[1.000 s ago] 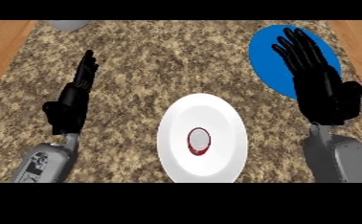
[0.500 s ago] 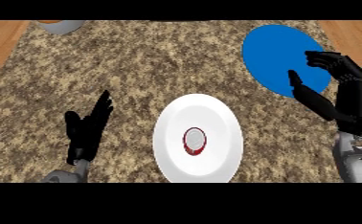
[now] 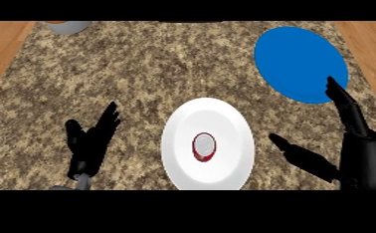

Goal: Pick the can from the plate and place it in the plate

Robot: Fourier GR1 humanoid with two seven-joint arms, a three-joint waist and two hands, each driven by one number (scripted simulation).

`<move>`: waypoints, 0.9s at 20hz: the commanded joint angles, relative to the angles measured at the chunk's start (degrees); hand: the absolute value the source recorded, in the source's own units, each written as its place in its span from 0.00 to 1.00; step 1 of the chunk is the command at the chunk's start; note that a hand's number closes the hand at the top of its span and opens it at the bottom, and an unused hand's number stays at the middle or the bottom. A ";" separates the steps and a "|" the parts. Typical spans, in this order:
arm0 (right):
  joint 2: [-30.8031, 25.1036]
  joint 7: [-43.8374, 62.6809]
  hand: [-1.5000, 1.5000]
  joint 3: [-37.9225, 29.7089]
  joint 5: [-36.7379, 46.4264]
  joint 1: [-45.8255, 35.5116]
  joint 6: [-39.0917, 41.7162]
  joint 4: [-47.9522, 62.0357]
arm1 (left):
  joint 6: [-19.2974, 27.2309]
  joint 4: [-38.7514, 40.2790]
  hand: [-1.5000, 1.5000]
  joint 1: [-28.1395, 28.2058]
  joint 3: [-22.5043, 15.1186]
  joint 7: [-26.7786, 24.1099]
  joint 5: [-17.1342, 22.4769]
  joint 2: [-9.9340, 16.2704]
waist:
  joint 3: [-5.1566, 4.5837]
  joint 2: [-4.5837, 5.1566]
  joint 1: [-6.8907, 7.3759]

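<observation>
I see the can (image 3: 205, 147) upright in white plate (image 3: 208, 178), blue plate (image 3: 300, 62) bare; left hand (image 3: 88, 145) and right hand (image 3: 345, 147) fingers released

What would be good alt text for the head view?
A red can stands on a white plate on a speckled counter, between the open left hand and open right hand; a blue plate lies beyond.

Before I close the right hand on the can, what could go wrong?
The can stands upright mid white plate, so a sideways nudge from the open right hand may tip it. The hand is spread wide and could strike the plate rim. The blue plate lies beyond the fingertips, risking a clipped edge.
</observation>
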 commanded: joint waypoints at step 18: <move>6.57 51.40 0.00 24.95 26.73 -16.78 29.43 -1.29 | -3.69 3.11 0.50 -0.44 2.36 -1.58 -1.16 -1.49 | 0.06 0.14 0.75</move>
